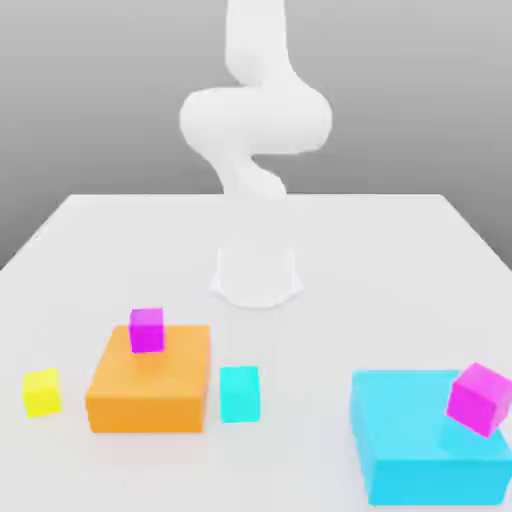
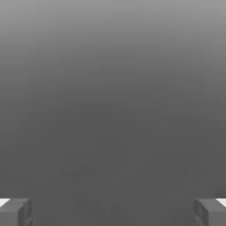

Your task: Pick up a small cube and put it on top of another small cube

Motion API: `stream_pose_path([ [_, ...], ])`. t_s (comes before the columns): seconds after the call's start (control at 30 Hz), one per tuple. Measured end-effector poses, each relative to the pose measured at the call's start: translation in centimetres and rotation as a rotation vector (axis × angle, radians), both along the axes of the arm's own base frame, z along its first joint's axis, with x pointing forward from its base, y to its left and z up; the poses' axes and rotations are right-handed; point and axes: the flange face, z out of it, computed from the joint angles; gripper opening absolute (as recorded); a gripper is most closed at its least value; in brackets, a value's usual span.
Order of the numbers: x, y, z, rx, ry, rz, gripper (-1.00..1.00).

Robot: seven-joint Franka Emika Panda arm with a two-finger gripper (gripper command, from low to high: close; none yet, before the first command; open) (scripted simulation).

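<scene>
Big cyan block (image 1: pixel 400 440) nearest, exterior view's right, tilted small magenta cube (image 1: pixel 480 399) on it. Small bright yellow cube (image 1: pixel 42 392) on white table (image 1: pixel 400 260), far left. Orange block (image 1: pixel 150 385) carries second magenta cube (image 1: pixel 146 329); small cyan cube (image 1: pixel 239 393) beside. White arm (image 1: pixel 255 120) behind. Gripper (image 2: pixel 113 211) spread wide, empty.

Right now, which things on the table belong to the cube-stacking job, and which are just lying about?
Job:
yellow cube
magenta cube on the orange block
second magenta cube on the cyan block
open gripper

Lying about:
small cyan cube
</scene>
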Motion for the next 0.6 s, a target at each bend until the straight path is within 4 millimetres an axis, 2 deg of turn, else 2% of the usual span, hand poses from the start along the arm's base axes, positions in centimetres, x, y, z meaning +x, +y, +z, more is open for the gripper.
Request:
stream_pose_path([
  [0.13, 4.1, -5.2, -7.5, 0.094, 0.117, -0.149, 0.0],
  [0.3, 6.3, -11.8, -17.3, 0.197, 0.249, -0.348, 0.0],
  [0.47, 5.4, -18.0, -27.4, 0.288, 0.375, -0.564, 0.0],
  [0.53, 4.2, -20.2, -31.4, 0.32, 0.424, -0.654, 0.0],
  [0.6, 2.2, -23.0, -35.3, 0.353, 0.47, -0.762, 0.0],
])
